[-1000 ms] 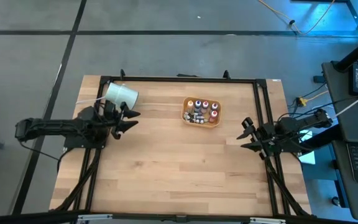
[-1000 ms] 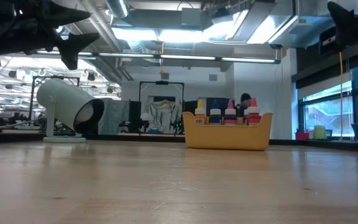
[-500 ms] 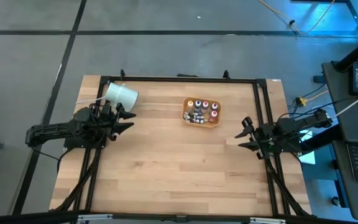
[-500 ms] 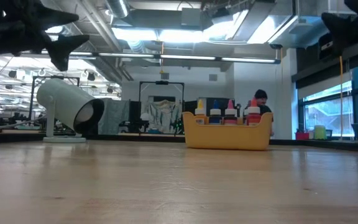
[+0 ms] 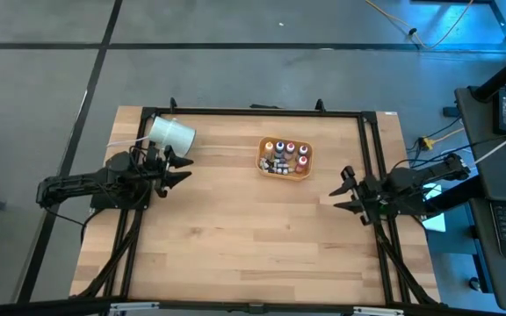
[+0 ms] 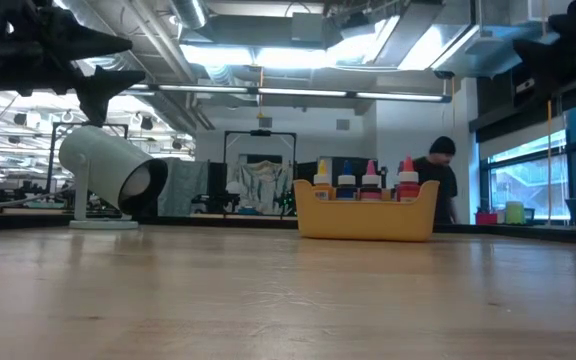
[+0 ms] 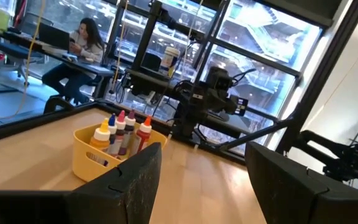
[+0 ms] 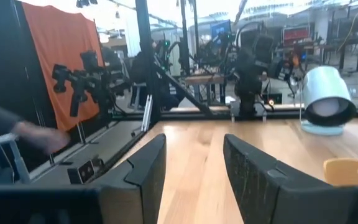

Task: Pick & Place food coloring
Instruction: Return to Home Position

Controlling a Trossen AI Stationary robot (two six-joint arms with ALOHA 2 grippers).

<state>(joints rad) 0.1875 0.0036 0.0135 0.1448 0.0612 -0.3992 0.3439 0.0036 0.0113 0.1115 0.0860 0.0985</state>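
The food coloring bottles [image 5: 285, 155] stand packed in a tan-orange tray [image 5: 305, 173] near the table's far middle. In the low view their red, orange and blue caps [image 6: 368, 176] rise above the tray wall [image 6: 366, 220]. My left gripper [image 5: 186, 168] hovers open at the table's left, beside the white cylinder, its fingers pointing toward the tray [image 7: 91, 159] and bottles [image 7: 124, 128]. My right gripper [image 5: 337, 195] hovers open at the table's right, a short way from the tray. A corner of the tray [image 8: 348, 170] shows in the right wrist view.
A large white cylinder [image 5: 170, 132] lies on its side at the far left corner, its open end toward the table [image 6: 118, 172] [image 8: 325, 99]. Black frame rails [image 5: 372, 167] run along the table's edges. Bare wood [image 5: 253, 237] spans the near half. A person [image 6: 440, 180] moves behind the table.
My left gripper has dipped slightly, staying nearly in place. My right gripper has eased a little toward the table's left and near edge. Both stay open. The tray and bottles have not moved.
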